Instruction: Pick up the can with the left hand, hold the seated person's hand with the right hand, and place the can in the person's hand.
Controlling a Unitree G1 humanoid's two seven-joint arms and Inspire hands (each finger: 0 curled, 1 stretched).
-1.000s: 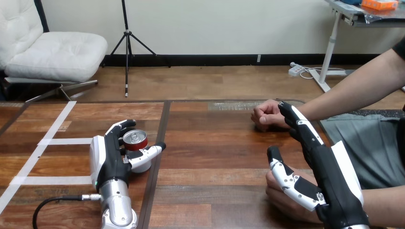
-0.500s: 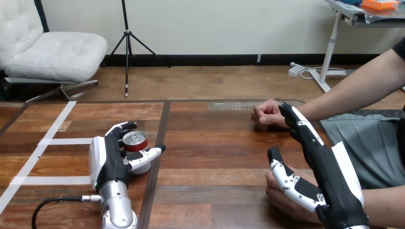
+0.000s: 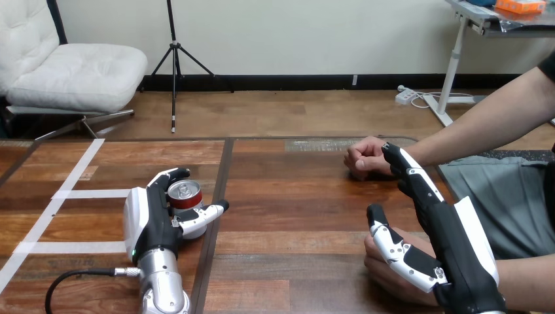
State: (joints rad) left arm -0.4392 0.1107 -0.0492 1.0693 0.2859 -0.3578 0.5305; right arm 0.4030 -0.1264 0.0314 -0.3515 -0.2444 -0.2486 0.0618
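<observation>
A white can [image 3: 185, 194] with a red band and a silver top stands upright on the wooden table [image 3: 294, 196], left of centre. My left hand [image 3: 152, 219] is set around it, open: the fingers [image 3: 167, 176] reach along its left and far side, and the thumb [image 3: 204, 213] crosses in front of its base. My right hand [image 3: 458, 242] is at the lower right, open with straight fingers pointing away from me. Its thumb [image 3: 394, 244] lies over the person's near hand [image 3: 386, 269], which rests on the table beneath it. I see no finger curled round that hand.
The person's far hand [image 3: 363, 157] rests as a loose fist on the table beside my right fingertips. White tape lines [image 3: 62, 193] mark the table's left part. A dark seam [image 3: 219, 196] runs down the table just right of the can.
My left hand has rolled slightly around the can and its thumb has dropped a little. The can, my right hand and both of the person's hands stay where they were.
</observation>
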